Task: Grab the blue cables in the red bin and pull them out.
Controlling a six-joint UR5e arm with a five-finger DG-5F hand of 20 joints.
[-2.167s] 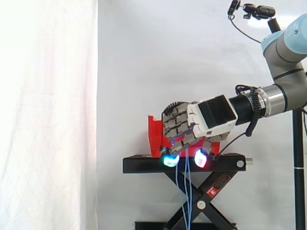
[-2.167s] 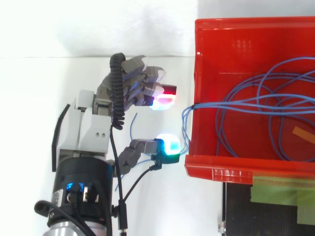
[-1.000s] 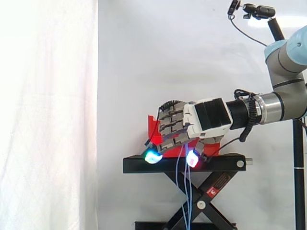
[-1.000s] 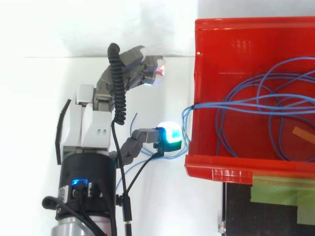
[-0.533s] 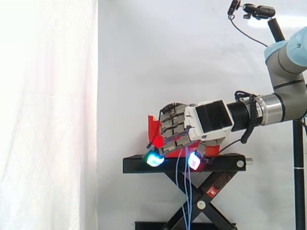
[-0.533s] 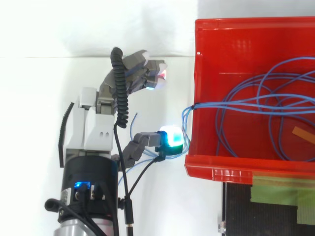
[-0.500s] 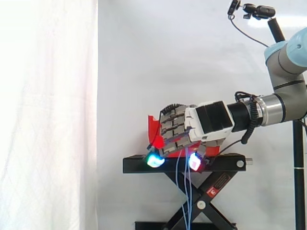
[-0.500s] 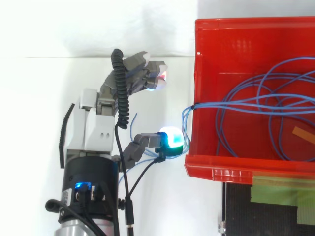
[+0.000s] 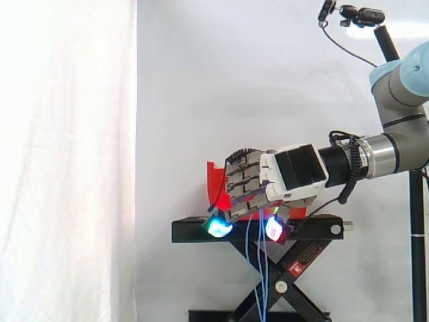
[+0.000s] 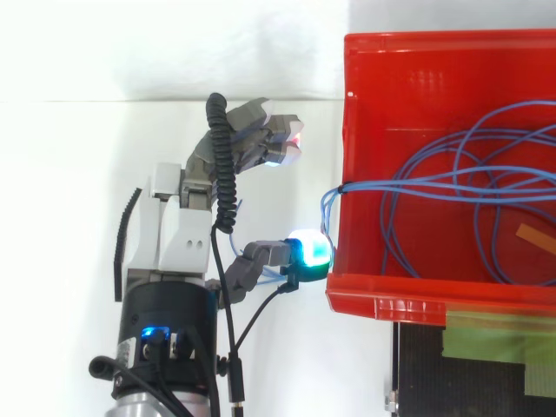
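The red bin (image 10: 408, 294) holds a loose coil of thin blue cables (image 10: 452, 187). A bunch of them (image 10: 328, 204) crosses the bin's left wall and hangs down past the stand (image 9: 261, 268). My hand (image 10: 174, 234) is just outside that wall, open, with its fingers (image 10: 278, 143) spread away from the thumb (image 10: 308, 252). The thumb's glowing pad is almost at the bin's wall, below the hanging bunch. In the side view the hand (image 9: 295, 178) reaches across the front of the bin (image 9: 214, 181), and the strands drop between the fingers and the thumb, held by neither.
The bin sits on a black scissor stand (image 9: 194, 231) before the pale grey wall. A strip of tan tape (image 10: 530, 236) lies inside the bin at the right. The stand's top with green tape (image 10: 486, 334) shows below the bin.
The hand has shifted toward the bin and dipped slightly. Its fingers have spread farther from the thumb than 2.2 s ago. The cables have not moved.
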